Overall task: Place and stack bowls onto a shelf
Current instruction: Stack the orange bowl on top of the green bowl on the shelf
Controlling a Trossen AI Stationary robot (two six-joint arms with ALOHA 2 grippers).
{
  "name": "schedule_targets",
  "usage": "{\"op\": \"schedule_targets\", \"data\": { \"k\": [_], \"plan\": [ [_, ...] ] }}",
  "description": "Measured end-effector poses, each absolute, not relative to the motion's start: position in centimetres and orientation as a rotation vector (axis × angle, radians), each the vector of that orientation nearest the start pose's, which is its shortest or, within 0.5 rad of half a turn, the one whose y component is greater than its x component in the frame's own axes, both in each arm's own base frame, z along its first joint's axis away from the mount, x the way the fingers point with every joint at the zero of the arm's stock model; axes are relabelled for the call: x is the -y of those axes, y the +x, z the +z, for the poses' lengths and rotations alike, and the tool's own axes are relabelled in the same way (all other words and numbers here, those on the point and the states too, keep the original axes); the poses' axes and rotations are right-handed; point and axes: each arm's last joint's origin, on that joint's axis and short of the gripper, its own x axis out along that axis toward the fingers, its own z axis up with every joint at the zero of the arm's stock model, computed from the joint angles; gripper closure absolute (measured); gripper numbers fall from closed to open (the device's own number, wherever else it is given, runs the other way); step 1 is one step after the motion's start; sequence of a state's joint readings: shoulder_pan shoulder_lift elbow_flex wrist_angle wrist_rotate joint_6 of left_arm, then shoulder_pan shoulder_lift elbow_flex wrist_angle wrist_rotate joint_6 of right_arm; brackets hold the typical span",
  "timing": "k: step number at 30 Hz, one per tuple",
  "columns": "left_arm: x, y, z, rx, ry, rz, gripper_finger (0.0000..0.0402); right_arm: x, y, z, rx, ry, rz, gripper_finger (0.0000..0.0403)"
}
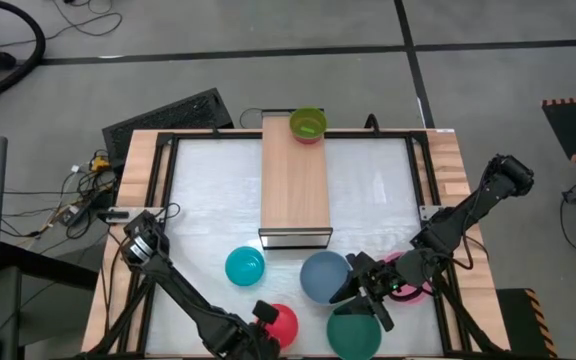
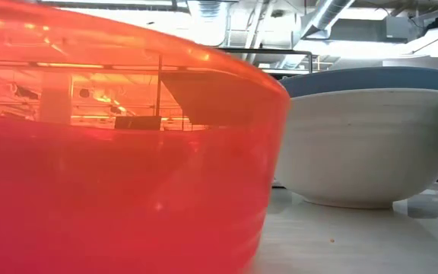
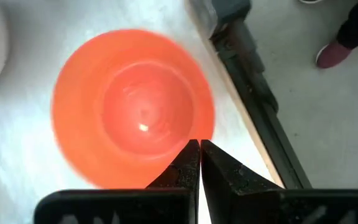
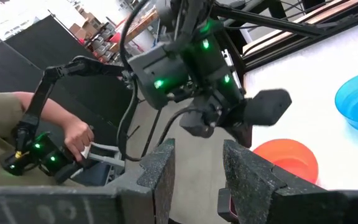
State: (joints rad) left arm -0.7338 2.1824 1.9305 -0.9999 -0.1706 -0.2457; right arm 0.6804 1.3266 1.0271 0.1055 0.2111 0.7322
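Observation:
In the high view the light-wood shelf (image 1: 293,180) runs down the table's middle. A lime green bowl (image 1: 308,123) sits on its far end, with a pink-red edge showing under it. On the table near the shelf's front stand the cyan bowl (image 1: 245,266), the grey-blue bowl (image 1: 323,275), the red bowl (image 1: 283,323), the dark green bowl (image 1: 354,336) and a pink bowl (image 1: 413,283), which is partly hidden by my right arm. My left gripper (image 3: 199,147) is shut at the red bowl's (image 3: 132,106) rim. My right gripper (image 4: 197,158) is open and empty, between the grey-blue, pink and dark green bowls. My left gripper comes from above, and its shut fingertips (image 3: 191,155) stand at the red bowl's rim (image 3: 207,127) on the side toward the table's near edge. I cannot tell whether they touch it. The bowl rests upright on the table.
The bowls crowd the table's near half. The shelf's middle and front are bare wood. A dark frame (image 1: 168,200) rims the white table top. In the right wrist view a person's hand (image 4: 73,134) shows beyond the table. A large black object lies past the far left corner.

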Motion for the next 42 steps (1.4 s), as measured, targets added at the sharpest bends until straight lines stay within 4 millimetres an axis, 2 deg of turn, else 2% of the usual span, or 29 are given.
{"op": "schedule_targets", "data": {
  "k": [11, 17, 22, 31, 38, 42],
  "plan": [
    [28.3, 32.6, 27.0, -1.114, 0.243, -0.194, 0.0401, -18.4, 24.0, 32.6, -0.334, 0.625, 0.372, 0.0242],
    [27.9, 32.9, 27.5, -1.090, 0.229, -0.186, 0.0401, -18.1, 24.2, 32.6, -0.333, 0.624, 0.357, 0.0242],
    [28.1, 33.1, 27.5, -1.090, 0.235, -0.273, 0.0369, -18.1, 24.1, 32.4, -0.345, 0.617, 0.352, 0.0242],
    [28.2, 33.3, 27.5, -1.071, 0.280, -0.330, 0.0252, -18.1, 24.1, 32.4, -0.347, 0.597, 0.353, 0.0242],
    [28.1, 33.2, 23.8, -1.108, 0.263, -0.340, 0.0197, -18.1, 24.1, 32.4, -0.348, 0.588, 0.353, 0.0242],
    [28.0, 33.2, 23.0, -1.104, 0.312, -0.342, 0.0185, -18.1, 24.1, 32.3, -0.353, 0.586, 0.351, 0.0242]
  ]
}}
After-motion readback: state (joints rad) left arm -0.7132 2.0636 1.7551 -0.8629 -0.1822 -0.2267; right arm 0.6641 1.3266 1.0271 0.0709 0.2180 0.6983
